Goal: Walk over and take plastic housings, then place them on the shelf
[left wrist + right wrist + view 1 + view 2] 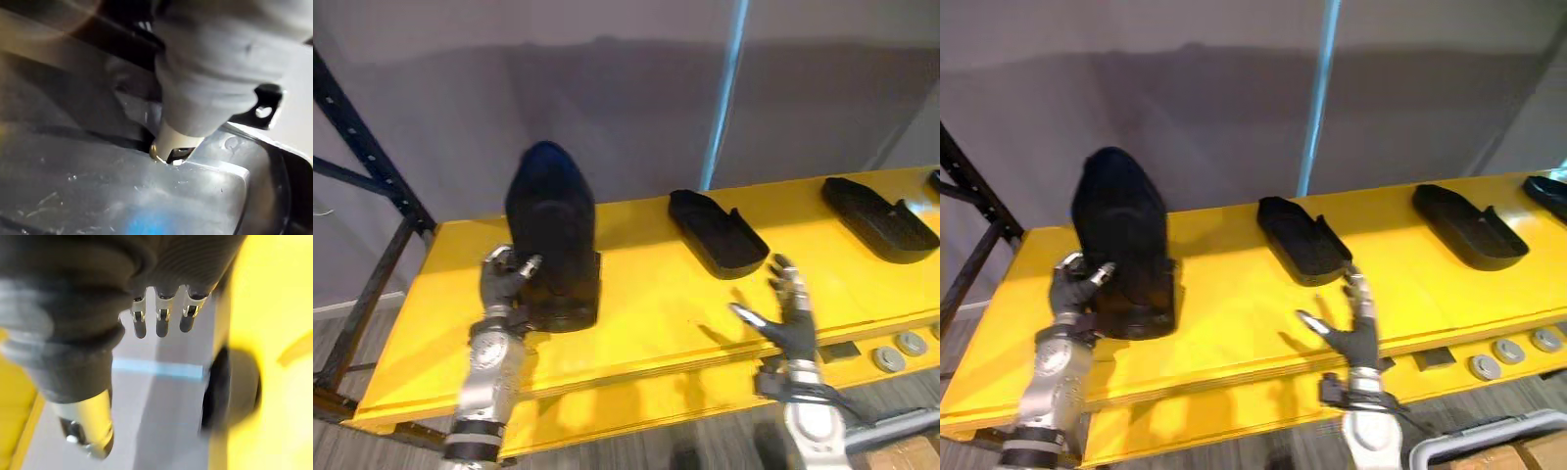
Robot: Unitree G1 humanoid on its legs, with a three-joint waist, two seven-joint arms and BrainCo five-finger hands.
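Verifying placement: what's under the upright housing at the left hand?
The yellow shelf: the upright housing seems to stand on it, left hand curled on its side. Its own base covers the contact, so full seating can't be confirmed. Right hand hovers open.

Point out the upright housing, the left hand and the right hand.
upright housing point(551, 211): left eye view, on its curved shell.
left hand point(502, 282): left eye view, on its back.
right hand point(795, 333): left eye view, on its back.
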